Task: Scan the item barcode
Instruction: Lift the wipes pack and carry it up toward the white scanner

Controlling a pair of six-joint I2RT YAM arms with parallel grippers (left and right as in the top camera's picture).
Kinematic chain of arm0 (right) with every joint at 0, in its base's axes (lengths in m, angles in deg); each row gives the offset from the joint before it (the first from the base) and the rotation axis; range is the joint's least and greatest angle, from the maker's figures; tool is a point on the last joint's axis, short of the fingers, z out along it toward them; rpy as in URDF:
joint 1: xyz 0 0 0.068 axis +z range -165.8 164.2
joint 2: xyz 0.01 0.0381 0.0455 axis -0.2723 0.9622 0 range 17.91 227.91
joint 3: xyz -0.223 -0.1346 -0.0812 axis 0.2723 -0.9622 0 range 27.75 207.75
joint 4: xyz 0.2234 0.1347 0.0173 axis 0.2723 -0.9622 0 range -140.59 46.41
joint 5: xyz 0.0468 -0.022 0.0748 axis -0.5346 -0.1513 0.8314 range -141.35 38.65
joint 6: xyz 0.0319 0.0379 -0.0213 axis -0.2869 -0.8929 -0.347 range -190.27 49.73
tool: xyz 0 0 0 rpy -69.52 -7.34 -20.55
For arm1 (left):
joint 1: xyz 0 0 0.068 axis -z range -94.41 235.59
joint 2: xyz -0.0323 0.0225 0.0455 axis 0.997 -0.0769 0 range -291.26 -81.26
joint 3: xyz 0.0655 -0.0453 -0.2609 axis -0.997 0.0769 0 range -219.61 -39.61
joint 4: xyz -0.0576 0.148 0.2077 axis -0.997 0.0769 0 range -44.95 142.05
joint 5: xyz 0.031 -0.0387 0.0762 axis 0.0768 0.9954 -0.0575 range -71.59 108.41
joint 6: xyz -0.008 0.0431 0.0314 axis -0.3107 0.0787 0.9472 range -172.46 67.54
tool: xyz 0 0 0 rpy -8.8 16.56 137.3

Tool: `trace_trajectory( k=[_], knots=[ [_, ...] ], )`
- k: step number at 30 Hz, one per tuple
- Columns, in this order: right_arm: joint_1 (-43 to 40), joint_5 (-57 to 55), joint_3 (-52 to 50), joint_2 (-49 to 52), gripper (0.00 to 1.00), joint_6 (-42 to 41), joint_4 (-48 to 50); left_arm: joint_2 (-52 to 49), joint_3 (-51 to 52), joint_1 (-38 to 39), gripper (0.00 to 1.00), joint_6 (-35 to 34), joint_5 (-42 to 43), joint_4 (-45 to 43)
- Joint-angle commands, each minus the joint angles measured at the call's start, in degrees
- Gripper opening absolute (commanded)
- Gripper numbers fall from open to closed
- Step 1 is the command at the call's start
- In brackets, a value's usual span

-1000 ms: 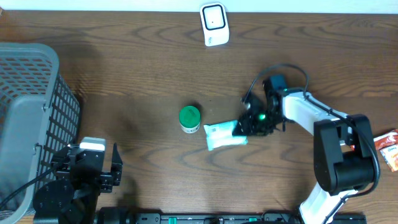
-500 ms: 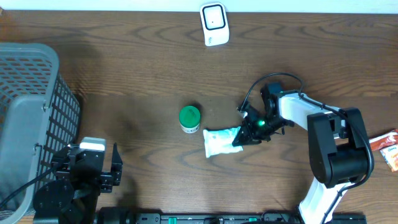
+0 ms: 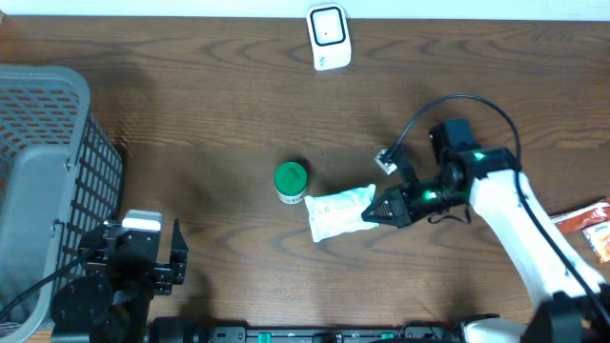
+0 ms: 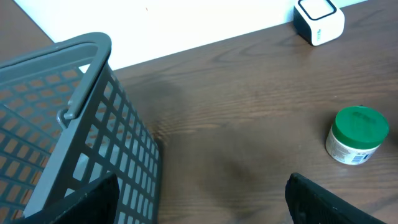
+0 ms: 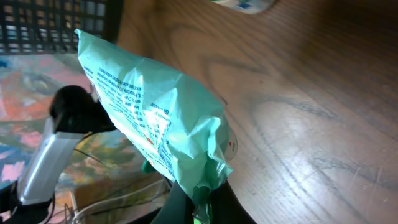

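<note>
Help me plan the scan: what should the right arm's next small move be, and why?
Probably lift the green packet and start carrying it toward the white scanner: the right gripper is shut on the packet's edge, and the scanner stands at the far edge of the table, well apart.

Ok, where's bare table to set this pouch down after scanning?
Bare wood lies between the basket and the green-lidded jar, and between the scanner and the right gripper. Crowded around jar, pouch and gripper.

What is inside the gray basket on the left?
From overhead, the gray basket shows only its own bare floor, no item. Its left edge runs off frame, and the near wall hides the inside in the left wrist view.
</note>
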Motion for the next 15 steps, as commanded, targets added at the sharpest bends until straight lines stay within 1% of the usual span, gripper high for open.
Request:
trace_trajectory(
  k=[1,4,6,13,15],
  knots=[
    [-0.72,4.07,0.66,-5.73,0.01,0.70,-1.75,0.35,-0.13,0.22,0.86,0.09,-0.09,-0.11],
    [-0.87,4.15,0.66,-9.01,0.01,-2.25,-1.92,0.35,-0.13,0.22,0.86,0.09,-0.09,-0.11],
    [-0.87,4.13,0.66,-10.36,0.01,-2.56,-2.01,0.35,-0.13,0.22,0.86,0.09,-0.09,-0.11],
    [-0.87,3.76,0.66,-11.08,0.01,-3.63,-2.91,0.35,-0.13,0.22,0.86,0.09,-0.09,-0.11],
    [-0.85,-0.59,0.66,-11.08,0.01,-3.89,-2.71,0.35,-0.13,0.22,0.86,0.09,-0.09,-0.11]
  ],
)
